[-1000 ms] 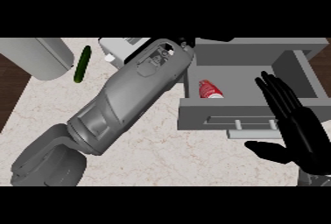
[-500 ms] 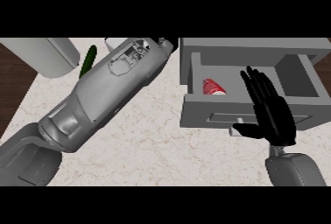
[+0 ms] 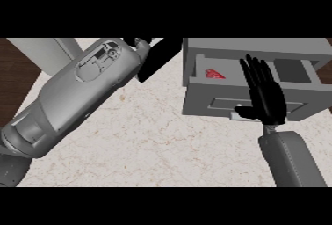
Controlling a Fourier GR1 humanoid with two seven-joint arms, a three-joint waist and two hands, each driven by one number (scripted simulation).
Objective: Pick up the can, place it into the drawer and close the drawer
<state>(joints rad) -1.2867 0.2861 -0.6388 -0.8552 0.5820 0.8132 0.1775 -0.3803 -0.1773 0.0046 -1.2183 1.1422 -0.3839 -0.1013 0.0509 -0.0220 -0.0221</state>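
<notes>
Red can (image 3: pixel 214 74), seemingly cylindrical, in drawer (image 3: pixel 259 94)

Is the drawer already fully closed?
No, the drawer stands partly open with the red can visible inside, and the right hand rests flat against its front.

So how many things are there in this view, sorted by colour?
Red: 1, the can lying in the drawer.
Grey: 2, the drawer, partly open, and the container at the upper left.
Black: 3, the right hand flat against the drawer front, the left hand near the view's top and the black-sided object left of the drawer.
Total: 6.
</notes>
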